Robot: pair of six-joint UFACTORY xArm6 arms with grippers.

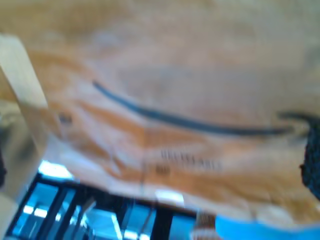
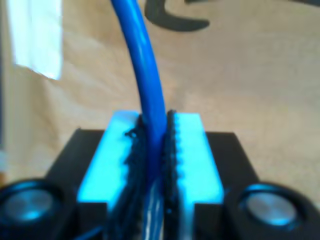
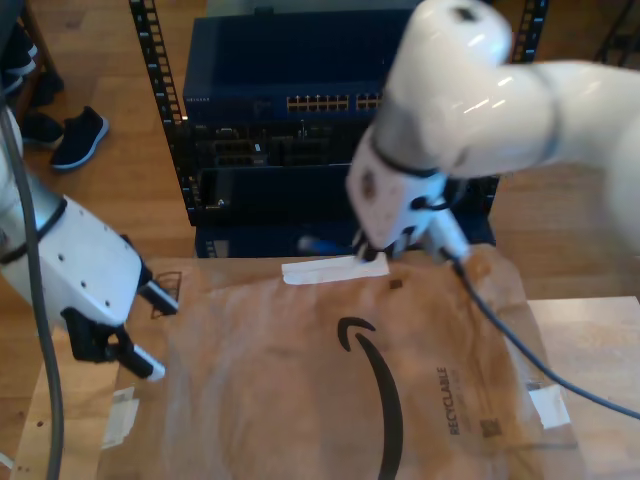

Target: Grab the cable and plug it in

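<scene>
the second wrist view shows my second gripper [image 2: 155,150] closed tight on the blue cable [image 2: 145,75], which rises from between its pads above the brown paper [image 2: 260,90]. the first wrist view is blurred, but the exterior view shows my first gripper open and empty. the exterior view shows a network rack [image 3: 300,120] beyond the paper's far edge.

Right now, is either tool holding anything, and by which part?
My second gripper is shut on the blue cable, pinching it along its run between the pads; the connector isn't visible. My first tool holds nothing.
</scene>
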